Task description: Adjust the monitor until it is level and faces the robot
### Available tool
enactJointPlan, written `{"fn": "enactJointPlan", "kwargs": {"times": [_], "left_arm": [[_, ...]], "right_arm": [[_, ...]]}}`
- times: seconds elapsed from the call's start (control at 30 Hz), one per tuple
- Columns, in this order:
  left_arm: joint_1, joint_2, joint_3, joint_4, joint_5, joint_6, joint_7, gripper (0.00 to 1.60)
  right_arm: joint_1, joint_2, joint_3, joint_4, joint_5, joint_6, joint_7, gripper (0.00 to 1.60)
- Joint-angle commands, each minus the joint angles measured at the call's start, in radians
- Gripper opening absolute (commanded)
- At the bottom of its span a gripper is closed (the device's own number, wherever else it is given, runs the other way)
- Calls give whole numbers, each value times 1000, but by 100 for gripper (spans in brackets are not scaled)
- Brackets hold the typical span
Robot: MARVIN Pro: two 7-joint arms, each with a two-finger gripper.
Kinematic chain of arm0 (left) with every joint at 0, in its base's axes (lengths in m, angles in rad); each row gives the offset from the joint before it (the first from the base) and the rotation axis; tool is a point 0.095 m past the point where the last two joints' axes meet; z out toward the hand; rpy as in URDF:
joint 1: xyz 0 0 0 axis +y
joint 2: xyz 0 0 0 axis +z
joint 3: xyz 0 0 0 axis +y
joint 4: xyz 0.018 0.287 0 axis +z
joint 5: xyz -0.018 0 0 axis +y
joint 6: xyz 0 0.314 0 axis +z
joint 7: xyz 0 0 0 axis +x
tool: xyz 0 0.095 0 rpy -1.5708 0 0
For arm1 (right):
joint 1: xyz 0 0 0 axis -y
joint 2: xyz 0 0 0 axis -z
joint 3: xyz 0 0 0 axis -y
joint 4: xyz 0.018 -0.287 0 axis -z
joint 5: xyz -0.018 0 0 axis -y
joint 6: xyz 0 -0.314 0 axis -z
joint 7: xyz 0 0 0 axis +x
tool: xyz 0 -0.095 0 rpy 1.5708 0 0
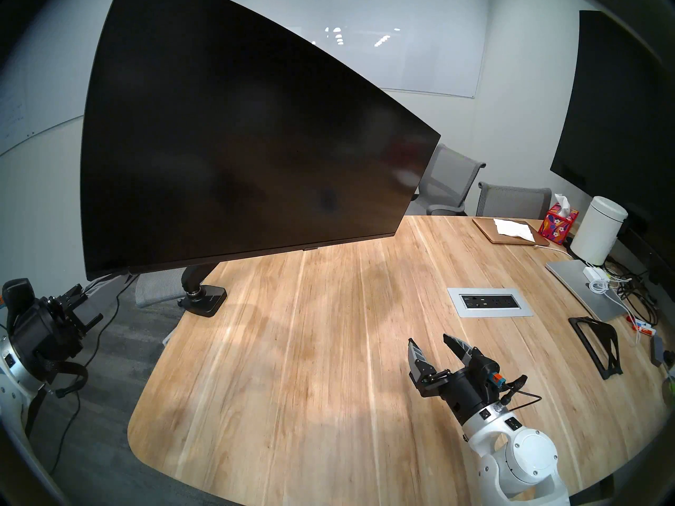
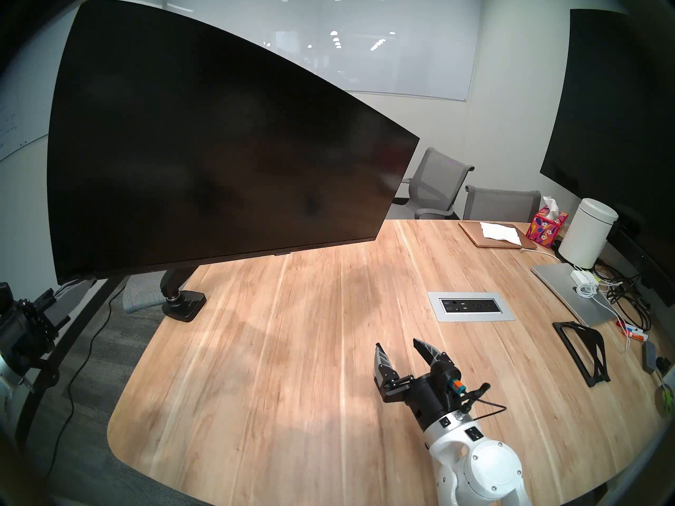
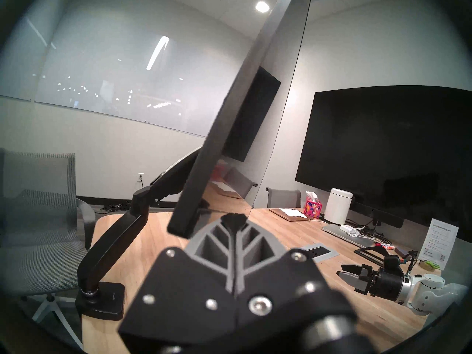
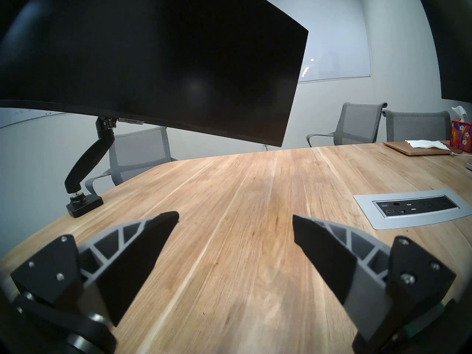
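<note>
The monitor [image 1: 237, 147] is a wide blank black screen. It is slanted, its right end higher than its left, and angled so its left end is nearer to me. It sits on a black arm with a clamp base [image 1: 204, 299] at the table's left edge. My left gripper [image 3: 233, 218] is shut and empty, its tips just right of the monitor's lower left corner [image 3: 178, 225]; I cannot tell if they touch. My right gripper [image 1: 428, 340] is open and empty, low over the wooden table [image 1: 292, 403], in front of the monitor's right end.
A power outlet panel [image 1: 489, 302] is set in the table beyond my right gripper. A black stand [image 1: 599, 344], a silver laptop [image 1: 580, 290], cables, a white canister [image 1: 599, 235] and a tissue box [image 1: 557, 224] line the right side. Grey chairs [image 1: 453, 180] stand behind, left of a large wall screen [image 1: 621, 129].
</note>
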State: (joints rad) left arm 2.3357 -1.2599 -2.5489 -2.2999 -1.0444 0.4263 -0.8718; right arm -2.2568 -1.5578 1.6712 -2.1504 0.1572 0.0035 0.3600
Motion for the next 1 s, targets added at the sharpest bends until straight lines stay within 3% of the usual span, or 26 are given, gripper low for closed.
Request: {"fn": "enactJointPlan", "kwargs": {"times": [0.0, 0.97], "left_arm": [[-41, 23, -5, 12, -10, 6, 37, 0], [-155, 81, 31, 82, -9, 27, 137, 0]], "right_arm": [[2, 1, 2, -20, -1, 0, -1, 160], [3, -1, 3, -20, -2, 0, 0, 160]]}}
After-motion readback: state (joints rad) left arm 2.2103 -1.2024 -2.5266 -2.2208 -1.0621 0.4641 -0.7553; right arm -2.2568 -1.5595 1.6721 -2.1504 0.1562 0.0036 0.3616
